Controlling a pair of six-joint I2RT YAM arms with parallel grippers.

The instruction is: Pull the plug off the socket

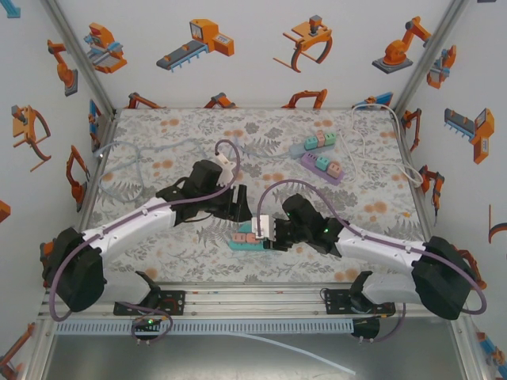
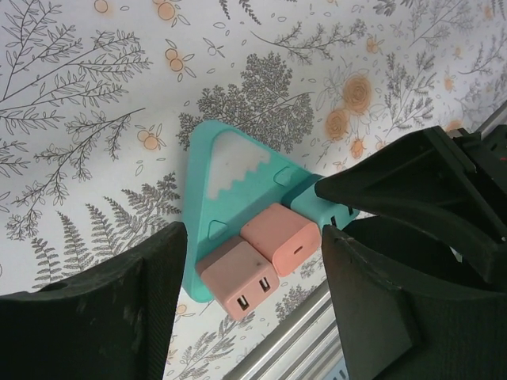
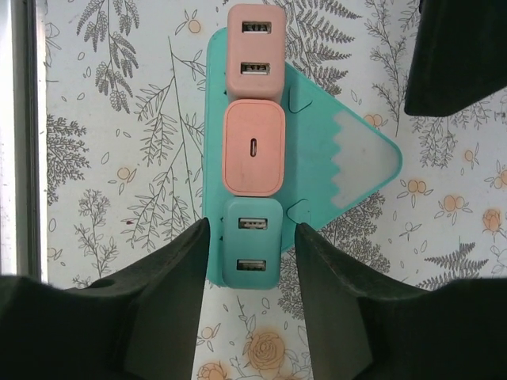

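A teal triangular socket (image 3: 356,158) lies flat on the floral table near the front edge, also seen in the top view (image 1: 240,243). Three plugs sit in a row on it: a pink two-port one (image 3: 253,51), a salmon one (image 3: 253,150) and a teal two-port plug (image 3: 252,241). My right gripper (image 3: 252,237) straddles the teal plug, with its fingers close on both sides and a narrow gap still showing at each. My left gripper (image 2: 252,253) stands open and wide above the pink plug (image 2: 238,281) and the salmon plug (image 2: 281,237), touching neither.
The two grippers crowd each other over the socket; the right one's black body (image 2: 412,182) fills the left wrist view's right side. An aluminium rail (image 2: 293,332) runs just beside the socket. Two more plug strips (image 1: 313,144) (image 1: 321,166) lie at the back, with a white cable (image 1: 380,142) and a grey cable (image 1: 135,166).
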